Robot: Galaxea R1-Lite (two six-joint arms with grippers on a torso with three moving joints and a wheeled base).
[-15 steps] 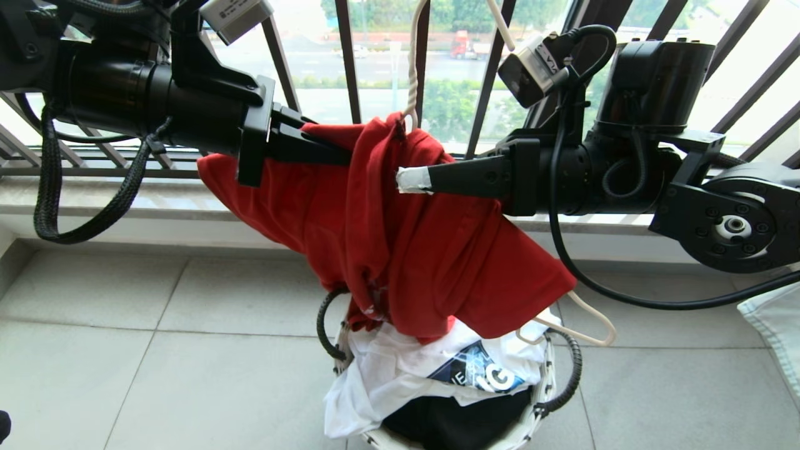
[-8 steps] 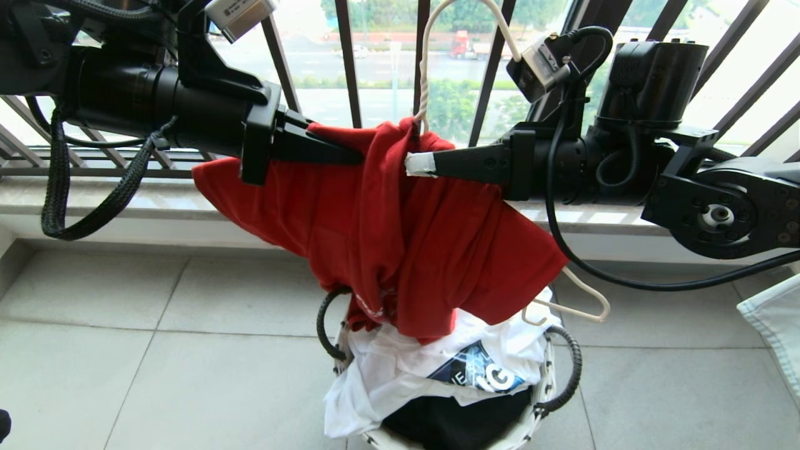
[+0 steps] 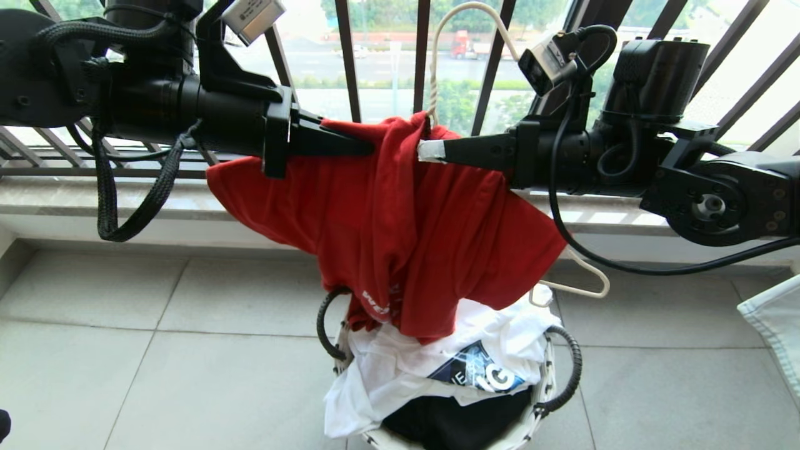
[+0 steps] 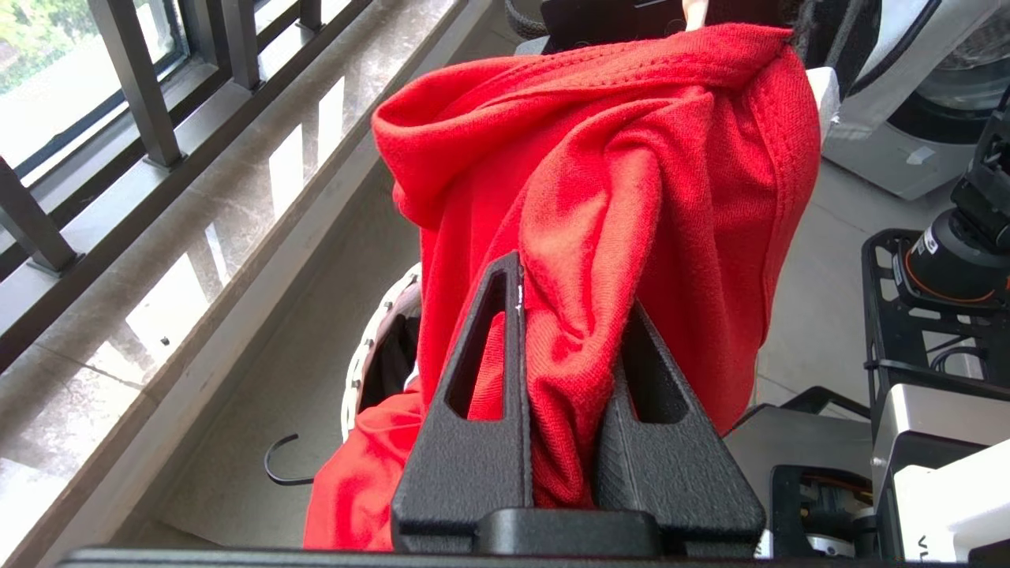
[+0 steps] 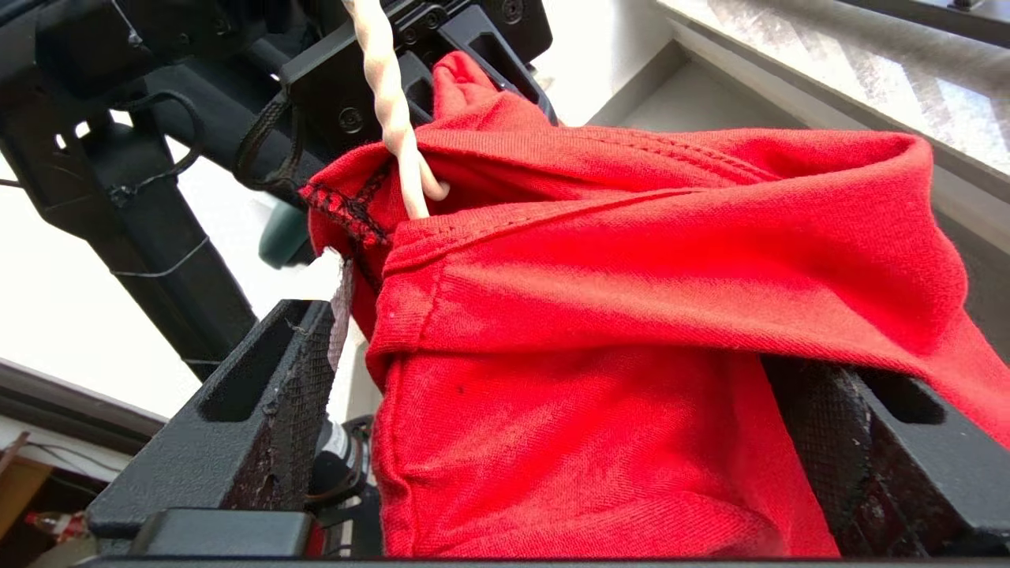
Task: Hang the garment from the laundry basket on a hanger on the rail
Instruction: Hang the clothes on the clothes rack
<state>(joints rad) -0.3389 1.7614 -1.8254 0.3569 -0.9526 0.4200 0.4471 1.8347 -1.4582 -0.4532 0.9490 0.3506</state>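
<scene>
While bunched on hanger [image 3: 463,37] — red garment [image 3: 400,225], creased

The red T-shirt [image 3: 400,225] covers most of the wire hanger [image 3: 459,19], leaving only hook and one corner showing. The laundry basket [image 3: 550,375] runs off the bottom edge, clothes hiding its inside.

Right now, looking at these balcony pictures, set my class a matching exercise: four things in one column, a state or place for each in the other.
Things:
1. left gripper
2. right gripper
3. red T-shirt
4. white printed T-shirt

States:
a. lying in the basket
b. draped over the wire hanger
c. fingers spread wide
d. clamped on red cloth

Pairs: 1-d, 2-c, 3-b, 4-a
</scene>
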